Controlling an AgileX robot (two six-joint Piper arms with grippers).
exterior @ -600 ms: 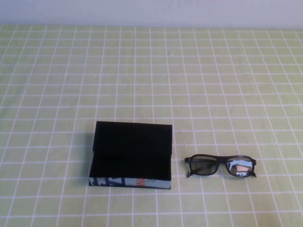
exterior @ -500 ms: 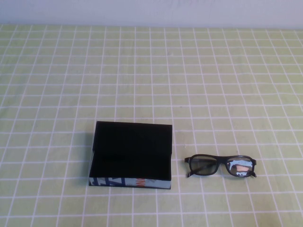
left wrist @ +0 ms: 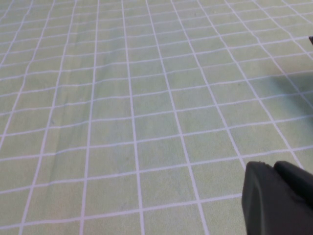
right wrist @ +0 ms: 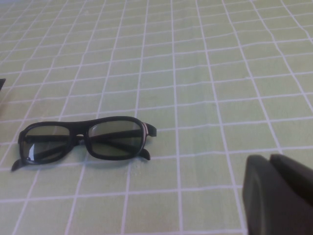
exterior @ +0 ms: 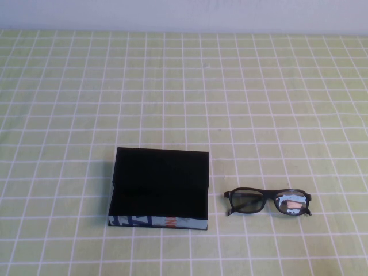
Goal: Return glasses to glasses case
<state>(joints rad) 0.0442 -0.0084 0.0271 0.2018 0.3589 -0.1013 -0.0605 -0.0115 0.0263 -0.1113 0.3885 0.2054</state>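
The glasses case (exterior: 159, 187) lies open on the cloth left of centre, black inside, its printed long side facing the near edge. The glasses (exterior: 268, 201) rest on the cloth just right of the case, apart from it, lenses upright. From the right wrist the glasses (right wrist: 85, 139) show with arms folded. My right gripper (right wrist: 270, 159) is shut and empty, hanging over bare cloth short of the glasses. My left gripper (left wrist: 274, 166) is also shut and empty, above bare cloth. Neither arm appears in the high view.
A green cloth with a white grid (exterior: 184, 86) covers the whole table. A pale wall (exterior: 184, 14) runs along the far edge. A dark sliver (right wrist: 1, 84) shows at one edge of the right wrist view, beyond the glasses.
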